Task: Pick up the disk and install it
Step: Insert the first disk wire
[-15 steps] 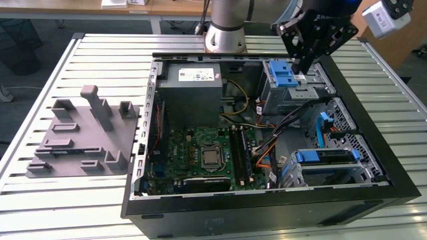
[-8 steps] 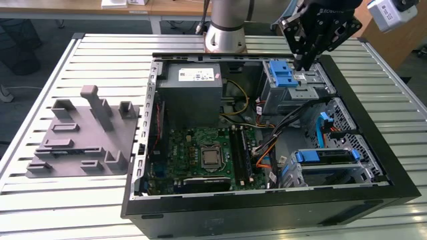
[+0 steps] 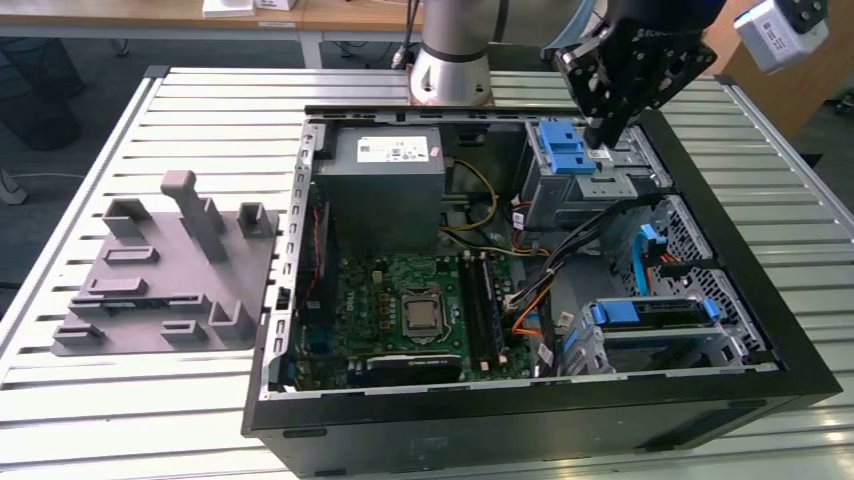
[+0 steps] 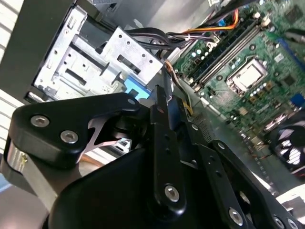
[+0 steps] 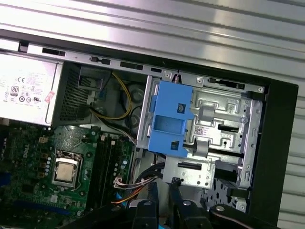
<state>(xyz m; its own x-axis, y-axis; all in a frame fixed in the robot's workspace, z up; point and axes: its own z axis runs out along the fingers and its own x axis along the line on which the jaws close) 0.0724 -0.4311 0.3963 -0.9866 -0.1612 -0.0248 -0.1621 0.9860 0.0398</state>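
Note:
In the exterior view, the disk (image 3: 650, 313), a grey drive clipped in a blue bracket, lies flat in the lower bay at the near right corner of the open computer case (image 3: 747, 300). My gripper (image 3: 597, 138) hangs over the far right corner, its tips just above the blue-latched drive cage (image 3: 587, 165), well away from the disk. The fingers are drawn together with nothing between them. The first wrist view looks down past the gripper (image 5: 163, 187) onto the cage's blue latch (image 5: 167, 119). In the second wrist view, the gripper (image 4: 162, 93) sits close to the cage metal (image 4: 95, 57).
A grey power-supply box (image 3: 387, 185) fills the case's far left, with the green motherboard (image 3: 407, 310) and loose cables (image 3: 534, 290) below it. A grey fixture plate (image 3: 167, 270) stands on the slatted table at the exterior view's left. The arm's base (image 3: 451, 60) rises behind the case.

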